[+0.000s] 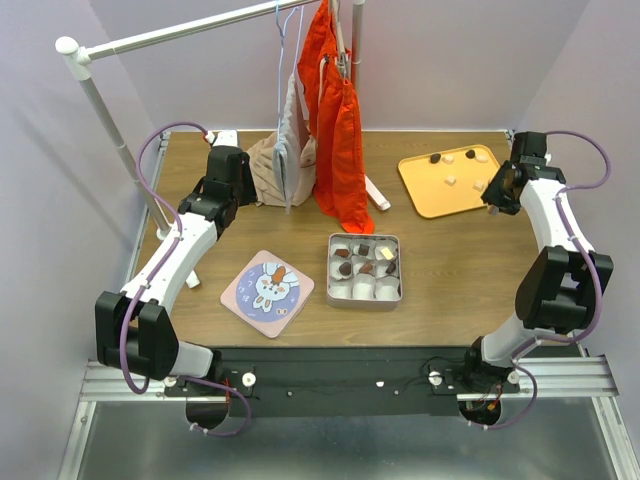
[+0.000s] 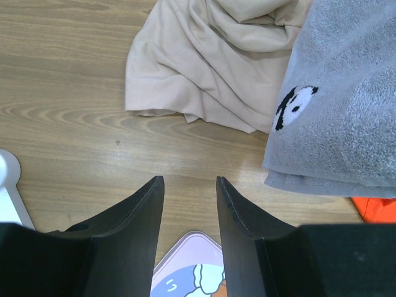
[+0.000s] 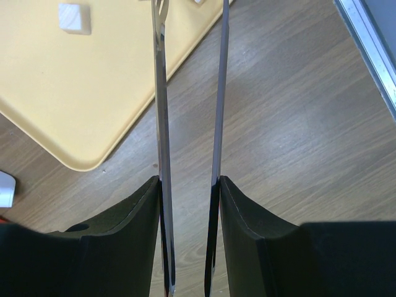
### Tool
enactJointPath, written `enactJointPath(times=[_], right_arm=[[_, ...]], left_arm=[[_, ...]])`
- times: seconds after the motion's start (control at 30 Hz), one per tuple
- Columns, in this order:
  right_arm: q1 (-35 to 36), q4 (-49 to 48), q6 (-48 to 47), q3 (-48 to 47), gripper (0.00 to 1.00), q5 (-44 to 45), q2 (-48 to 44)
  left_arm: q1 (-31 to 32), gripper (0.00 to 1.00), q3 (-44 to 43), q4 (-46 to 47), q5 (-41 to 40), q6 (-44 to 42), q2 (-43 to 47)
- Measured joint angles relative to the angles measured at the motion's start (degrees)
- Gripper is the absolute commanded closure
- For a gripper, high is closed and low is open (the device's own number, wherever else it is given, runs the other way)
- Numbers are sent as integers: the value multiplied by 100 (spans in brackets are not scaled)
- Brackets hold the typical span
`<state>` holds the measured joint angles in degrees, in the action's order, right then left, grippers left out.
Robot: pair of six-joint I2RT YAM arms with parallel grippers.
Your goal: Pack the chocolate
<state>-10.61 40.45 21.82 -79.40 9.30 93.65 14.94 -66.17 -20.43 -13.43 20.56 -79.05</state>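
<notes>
A wooden table [image 1: 450,285] is seen from above. Nearest, at its centre, an open metal tin [image 1: 364,307] lined with white paper cups [image 1: 362,290] holds chocolate [image 1: 345,269]: small dark brown lumps and one cream piece. The left pincer [image 2: 189,182], at 10 o'clock from the tin and well apart from it, stands partly open and empty above bare wood. Farther off, toward 1 o'clock, a yellow tray [image 1: 425,190] carries more loose pieces, dark and cream. The right pincer [image 3: 190,182] grips metal tweezers [image 3: 161,124], blades apart, at the tray's 3 o'clock edge. A cream cube [image 3: 73,17] lies at 11 o'clock from it, untouched.
</notes>
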Motion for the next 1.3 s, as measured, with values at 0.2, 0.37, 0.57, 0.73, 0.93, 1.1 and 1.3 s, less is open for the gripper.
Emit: enactJointPath(times=[0.2,0.37,0.57,0.73,0.93,1.1,1.3], right_arm=[[-2,-52,-35,9,51,-90,55],[-11,-70,-44,44,52,-131,122],[-76,-160,-46,114,66,-168,164],[-96,-186,-42,116,80,-210,164],[-98,-181,-46,164,84,-321,66],[-98,11,-103,179,85,-756,-363],[-22,645,-275,396,85,-1521,-1849]], left_arm=[[0,51,0,0,0,0,-4],[0,51,0,-2,-2,0,-7],[0,52,0,-2,-2,0,-7],[0,52,0,-2,-4,0,-4],[0,52,0,-7,-4,2,-4],[0,52,0,-22,-76,2,15],[-59,52,0,-26,-184,2,105]])
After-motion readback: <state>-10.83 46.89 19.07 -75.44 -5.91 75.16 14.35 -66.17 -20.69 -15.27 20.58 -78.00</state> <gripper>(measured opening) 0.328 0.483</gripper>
